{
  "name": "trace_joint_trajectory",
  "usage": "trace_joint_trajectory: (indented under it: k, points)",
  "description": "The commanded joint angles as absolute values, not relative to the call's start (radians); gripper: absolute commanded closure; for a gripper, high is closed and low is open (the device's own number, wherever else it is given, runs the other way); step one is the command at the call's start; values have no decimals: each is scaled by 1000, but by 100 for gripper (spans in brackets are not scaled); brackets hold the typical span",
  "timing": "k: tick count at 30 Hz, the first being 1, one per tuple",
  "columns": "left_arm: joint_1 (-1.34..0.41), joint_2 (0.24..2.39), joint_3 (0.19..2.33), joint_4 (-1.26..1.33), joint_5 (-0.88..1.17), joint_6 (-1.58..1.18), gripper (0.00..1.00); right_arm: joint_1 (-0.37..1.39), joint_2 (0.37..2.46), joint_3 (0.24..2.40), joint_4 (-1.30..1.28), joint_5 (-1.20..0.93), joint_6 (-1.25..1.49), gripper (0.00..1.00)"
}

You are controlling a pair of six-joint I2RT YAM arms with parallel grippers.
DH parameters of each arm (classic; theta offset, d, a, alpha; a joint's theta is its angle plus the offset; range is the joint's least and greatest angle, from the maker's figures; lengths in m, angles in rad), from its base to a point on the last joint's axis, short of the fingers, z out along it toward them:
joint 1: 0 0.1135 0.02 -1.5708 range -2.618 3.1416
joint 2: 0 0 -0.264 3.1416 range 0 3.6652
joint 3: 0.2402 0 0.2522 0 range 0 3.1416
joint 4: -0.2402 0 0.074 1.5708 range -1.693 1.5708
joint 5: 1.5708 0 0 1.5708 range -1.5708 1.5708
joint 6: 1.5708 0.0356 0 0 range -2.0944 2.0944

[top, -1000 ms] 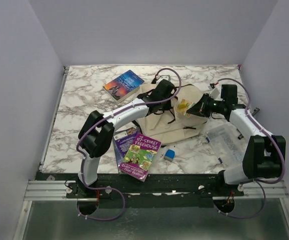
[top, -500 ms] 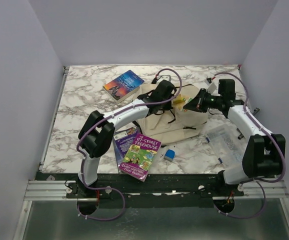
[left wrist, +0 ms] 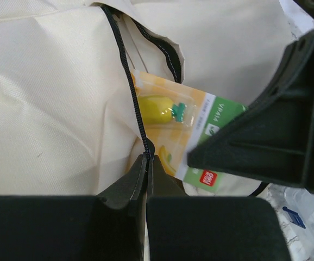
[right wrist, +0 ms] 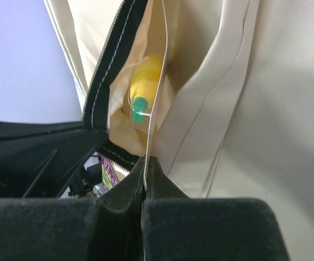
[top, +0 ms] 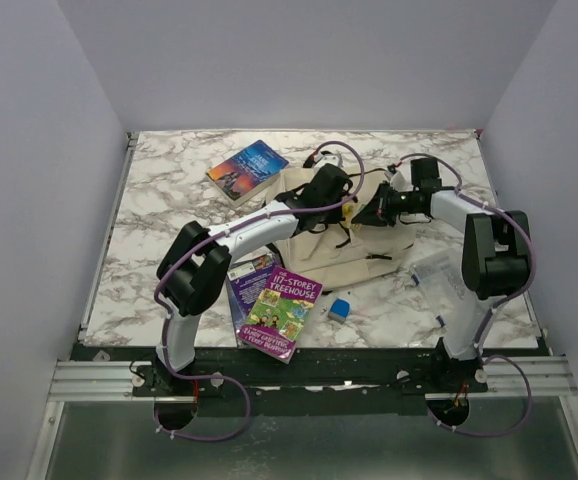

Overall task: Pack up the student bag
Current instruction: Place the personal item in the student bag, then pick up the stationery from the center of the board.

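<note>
The cream student bag [top: 334,258] lies mid-table with its black zipper trim [left wrist: 125,76] pulled open. My left gripper [left wrist: 148,159] is shut on that zipper edge, holding up the mouth of the bag. A clear packet [left wrist: 165,111] with a yellow item and a green-labelled card sits partly inside the opening. My right gripper [right wrist: 146,161] is shut on the packet's [right wrist: 143,89] near edge, beside the cream bag wall [right wrist: 265,109]. In the top view the two grippers, left [top: 341,206] and right [top: 362,213], meet at the bag's far end.
A blue book [top: 247,170] lies at the back left. A purple Treehouse book [top: 281,312] rests on another purple book [top: 246,283] near the front. A small blue block [top: 340,309] and a clear plastic box [top: 447,282] lie at the front right.
My right arm has moved slightly left and down, lowering the packet at the bag's open mouth. The left gripper has kept its hold on the zipper edge.
</note>
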State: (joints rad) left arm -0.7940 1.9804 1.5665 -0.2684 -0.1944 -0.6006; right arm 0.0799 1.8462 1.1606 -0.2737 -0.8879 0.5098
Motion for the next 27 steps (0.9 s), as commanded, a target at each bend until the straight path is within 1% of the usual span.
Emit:
trace_joint_trajectory:
  k: [1,6,10,14,15,19,22,25,27]
  points:
    - [-794,1934,1575,-229,-218,-583,100,92,1946,1265,-309,-976,471,99]
    - [-795,1937,1577,-221,-212,-576,100,106,2066,1387,-362,-993,439,99]
    - [-795,1939,1581,-220,-206,-570,100,185,2159,1521,-433,-1002,405,99]
    - [-796,1937,1586,-219,-206,-565,100,244,2224,1607,-436,-991,436,99]
    - [-796,1937,1585,-219,-204,-565,100,242,2226,1606,-422,-984,447,96]
    - [-796,1937,1577,-219,-196,-571,100,201,2178,1551,-372,-930,472,58]
    - [-795,1948,1576,-220,-188,-577,100,177,2119,1514,-375,-889,468,45]
    - [-796,1957,1580,-220,-171,-578,100,155,2049,1466,-386,-824,455,38]
    - [-795,1962,1581,-220,-156,-576,100,142,1985,1430,-380,-796,455,36]
